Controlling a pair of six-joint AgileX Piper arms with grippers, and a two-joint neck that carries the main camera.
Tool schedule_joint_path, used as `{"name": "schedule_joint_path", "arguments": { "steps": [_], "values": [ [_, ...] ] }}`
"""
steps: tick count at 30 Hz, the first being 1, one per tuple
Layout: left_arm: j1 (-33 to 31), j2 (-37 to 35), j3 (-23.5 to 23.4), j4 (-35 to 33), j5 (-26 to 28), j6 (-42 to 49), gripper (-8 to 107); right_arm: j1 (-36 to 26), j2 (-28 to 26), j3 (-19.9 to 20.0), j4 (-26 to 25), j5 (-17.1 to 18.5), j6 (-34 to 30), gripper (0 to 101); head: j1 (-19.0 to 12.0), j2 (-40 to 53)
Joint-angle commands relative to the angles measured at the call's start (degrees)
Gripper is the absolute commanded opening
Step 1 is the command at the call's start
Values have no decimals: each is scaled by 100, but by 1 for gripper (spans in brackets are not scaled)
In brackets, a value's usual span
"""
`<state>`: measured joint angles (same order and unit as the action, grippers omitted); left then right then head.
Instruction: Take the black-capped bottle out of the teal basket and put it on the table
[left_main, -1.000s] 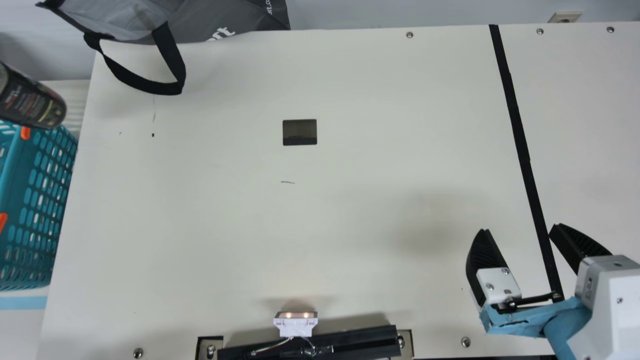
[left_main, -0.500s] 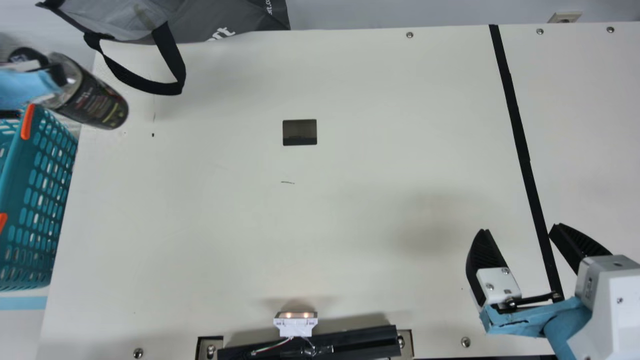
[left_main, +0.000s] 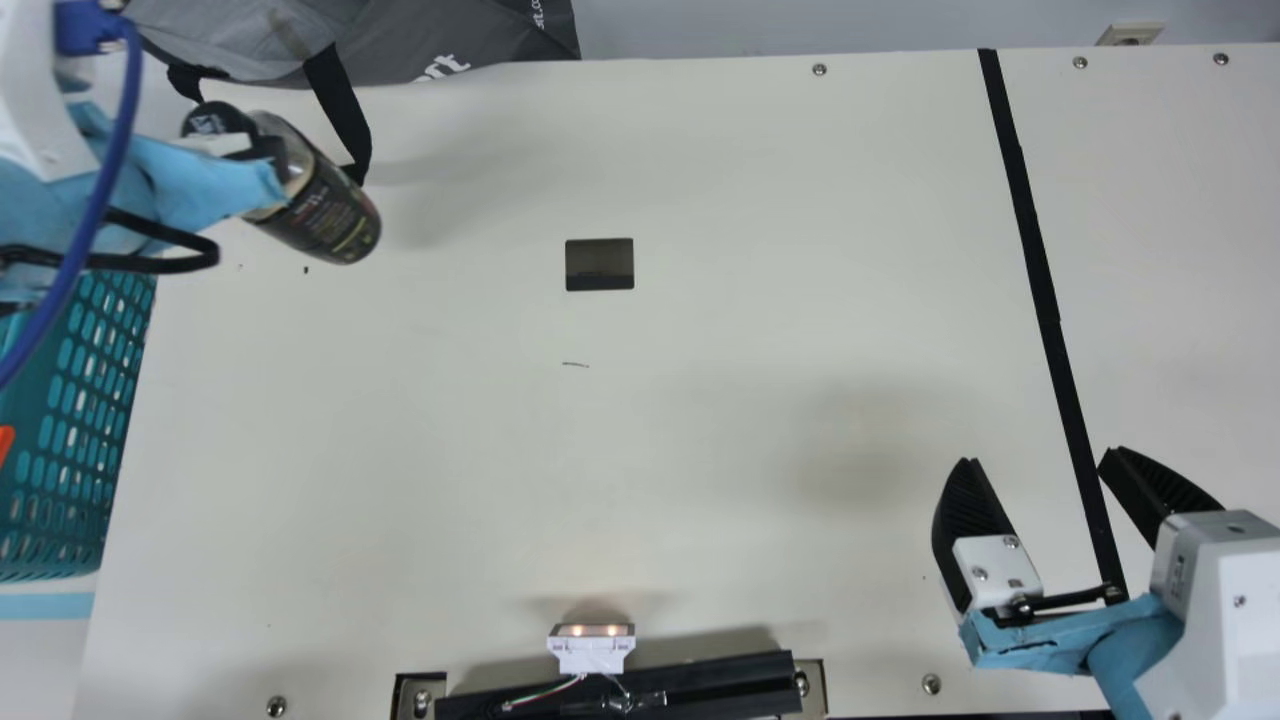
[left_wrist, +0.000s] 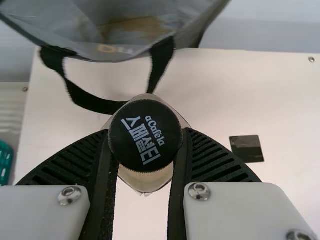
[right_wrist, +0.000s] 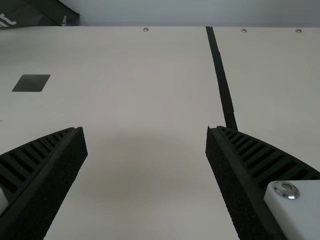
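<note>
Black-capped bottle (left_main: 325, 210) hanging over the table (left_main: 700, 450) in the left gripper (left_wrist: 145, 132)

The bottle, with its round black cap (left_wrist: 145, 136), dark printed label and clear plastic shoulders, is hanging above the table's far left part, outside the basket. Its cap end is pointing toward the main view's upper left corner and its base toward the table's middle; how upright it is standing in the air is hard to tell. It is probably carrying some weight low down if it is full, and its smooth wall is likely to be fairly firm, slightly giving under a hard squeeze and a little slippery. The narrower part just under the cap is offering the best hold, though a low, heavy base could be swinging if the arm is hurrying.

The left gripper's black ribbed fingers are pressing from both sides at that upper part, parted only by the bottle's width there. The next move is calling for a level, gentle lowering until the base is meeting the table, then a release.

The teal plastic basket (left_main: 75, 420) is sitting beside the table's left edge. The grey bag (left_main: 430, 40) with black straps is lying at the far edge, one strap near the bottle and possibly catching it. The right gripper (left_main: 1039, 459) is waiting at the near right, its fingers spread wide and holding nothing.
</note>
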<state>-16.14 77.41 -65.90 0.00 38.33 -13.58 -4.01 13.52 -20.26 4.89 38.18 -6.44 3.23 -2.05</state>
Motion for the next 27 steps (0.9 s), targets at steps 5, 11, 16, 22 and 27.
{"name": "schedule_joint_path", "arguments": {
  "steps": [5, 11, 16, 22, 27],
  "values": [
    [-489, 177, -56, 183, -79, -273, 0, 0, 0, 0, 0, 0, 0, 91, -51, 47],
    [-915, 341, -140, 349, -117, -516, 0, 0, 0, 0, 0, 0, 0, 91, -51, 47],
    [-1239, 467, -190, 486, -143, -699, 0, 0, 0, 0, -6, 0, 0, 91, -51, 47],
    [-1599, 564, -198, 599, -160, -897, 0, 0, 0, 0, -6, 0, 0, 91, -51, 47],
    [-1856, 592, -169, 662, -164, -1013, 0, 0, 0, 0, -6, 0, 0, 91, -51, 47]
  ]
}}
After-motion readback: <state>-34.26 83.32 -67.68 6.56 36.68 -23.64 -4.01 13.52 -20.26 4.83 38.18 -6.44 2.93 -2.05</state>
